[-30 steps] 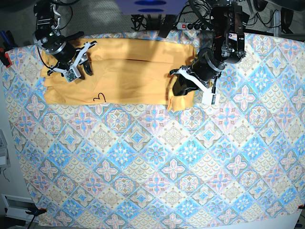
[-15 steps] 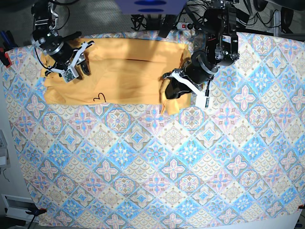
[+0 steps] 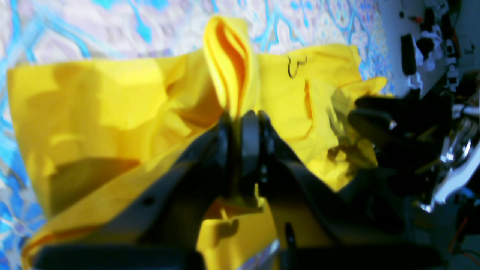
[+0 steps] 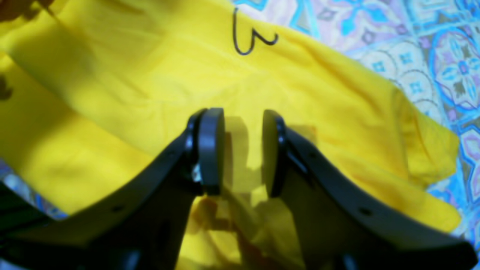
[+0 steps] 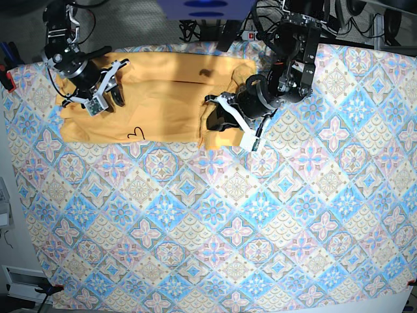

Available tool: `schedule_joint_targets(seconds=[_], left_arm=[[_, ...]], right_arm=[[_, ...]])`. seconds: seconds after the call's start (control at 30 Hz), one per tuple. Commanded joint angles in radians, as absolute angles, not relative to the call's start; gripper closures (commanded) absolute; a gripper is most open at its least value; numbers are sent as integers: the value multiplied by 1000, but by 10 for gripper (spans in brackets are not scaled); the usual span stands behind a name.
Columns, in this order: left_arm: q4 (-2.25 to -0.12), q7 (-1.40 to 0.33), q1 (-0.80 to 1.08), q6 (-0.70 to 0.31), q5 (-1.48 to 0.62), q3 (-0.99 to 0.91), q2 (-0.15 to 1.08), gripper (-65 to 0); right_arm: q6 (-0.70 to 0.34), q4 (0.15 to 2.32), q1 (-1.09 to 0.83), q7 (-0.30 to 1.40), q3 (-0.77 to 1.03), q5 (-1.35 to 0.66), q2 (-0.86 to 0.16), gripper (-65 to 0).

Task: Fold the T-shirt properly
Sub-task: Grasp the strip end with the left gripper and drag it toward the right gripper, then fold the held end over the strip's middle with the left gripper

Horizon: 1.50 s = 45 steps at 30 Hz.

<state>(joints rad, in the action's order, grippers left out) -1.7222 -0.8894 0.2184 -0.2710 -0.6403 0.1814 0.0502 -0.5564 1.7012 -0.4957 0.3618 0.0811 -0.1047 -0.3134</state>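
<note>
T-shirt [image 5: 156,104]: lies across the far part of the counter [image 5: 260,228] on the patterned tablecloth [image 5: 215,215]; one end bunched up and lifted off the cloth, the rest flat. Dark loop mark [image 5: 135,132] on the near edge.
Left end effector [image 3: 242,123]: pressed together, pinching a raised ridge of T-shirt fabric; the ridge stands up between the pads [image 3: 250,142] in the left wrist view. In the base view it sits over the lifted end, inboard of the shirt's edge.
Right end effector [image 4: 243,150]: spread, nothing between the pads, just over the fabric at the other end; contact can't be told.
Step in hand (judgement): folding the pinched end over toward the middle of the shirt.
How to do it well: carry the pinch low and level so the layer rolls over, not drags. Keep the fold line square to the long edges. Right side probably needs to pin its end, else the whole shirt slides.
Risk: thin fabric bunches; pinch looks narrow, so the corners may sag and land creased. Release only once the layer lies flat.
Progress (judgement): partway, the lifted end not yet laid down.
</note>
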Motion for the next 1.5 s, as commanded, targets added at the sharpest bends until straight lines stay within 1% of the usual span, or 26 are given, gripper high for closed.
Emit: schedule_joint_targets(seconds=[0.0, 0.17, 0.37, 0.43, 0.5, 0.6, 0.7, 0.83, 0.87, 0.93, 1.1, 1.27, 1.47], left_arm=[[-1722, -871, 200, -283, -661, 185, 45, 0], [-1666, -871, 173, -285, -662, 188, 44, 0], [-1656, -880, 143, -285, -662, 272, 51, 0], [-1656, -881, 136, -285, -662, 311, 76, -10], [-1659, -880, 122, -285, -665, 354, 91, -47], [-1659, -878, 116, -285, -700, 389, 119, -146], [-1661, -878, 116, -285, -753, 389, 131, -239], [-1684, -869, 120, -285, -799, 383, 185, -361], [-1699, -869, 122, -285, -799, 374, 196, -388], [-1722, -869, 136, -285, -800, 335, 208, -415], [-1797, -878, 214, -285, -800, 211, 211, -414], [-1860, -878, 294, -285, -802, 205, 260, -414], [-1814, -871, 321, -285, -796, 202, 257, -414]], right_arm=[[-556, 1715, -493, 340, 88, -113, -326, -168], [-556, 1715, -493, 340, 87, -113, -326, -168], [-556, 1716, -493, 340, 87, -113, -326, -168], [-556, 1716, -493, 340, 87, -113, -326, -168], [-556, 1716, -493, 340, 85, -113, -326, -168], [-556, 1716, -493, 340, 85, -113, -326, -168], [-556, 1716, -493, 340, 85, -113, -325, -168], [-556, 1718, -493, 340, 84, -114, -325, -168], [-556, 1718, -493, 340, 82, -114, -325, -168], [-556, 1718, -493, 340, 82, -114, -325, -168], [-556, 1722, -493, 340, 81, -113, -323, -168], [-556, 1722, -495, 340, 81, -113, -323, -168], [-556, 1722, -495, 340, 81, -113, -320, -168]])
